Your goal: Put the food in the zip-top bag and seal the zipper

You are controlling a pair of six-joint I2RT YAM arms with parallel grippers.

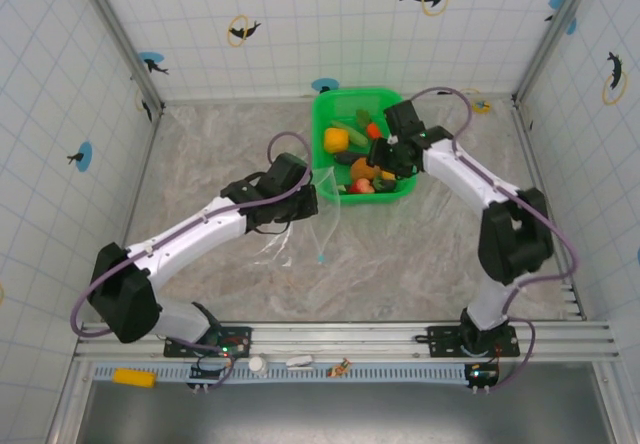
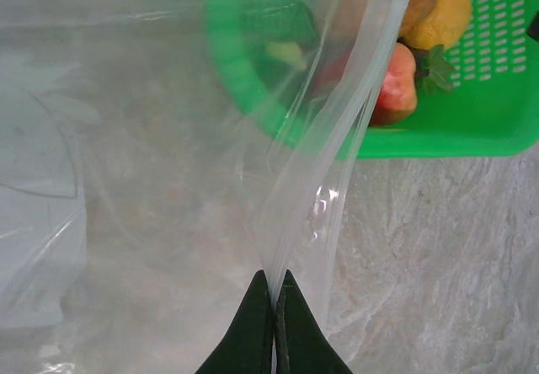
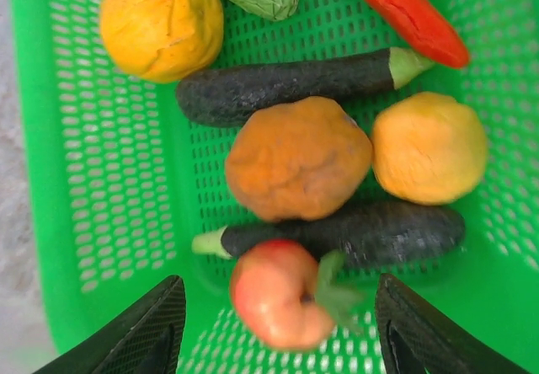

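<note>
From above, you see the food [image 1: 352,159] all in the green basket [image 1: 330,104], and the zip-top bag [image 1: 295,236] looks empty on the surface [image 1: 430,254] beside it; loading and sealing remain. Left wrist: your left gripper [image 2: 274,288] is clamped on the bag's edge. Right wrist: your right gripper [image 3: 278,288] straddles a pink-red fruit [image 3: 271,302], jaws apart.

**Left clamped, right spread**

Stretched out with the left arm [image 1: 190,229] from the near-left base toward the middle of the table [image 1: 400,264]. Pinching a fold of the zip-top bag [image 2: 320,138] in the left gripper [image 2: 274,296], fingertips pressed flat together. Bent up with the right arm [image 1: 470,179] from the near-right base, forearm angled toward the far edge. Pointing the right gripper [image 3: 282,311] down, fingers spread wide, closed on nothing.
</note>
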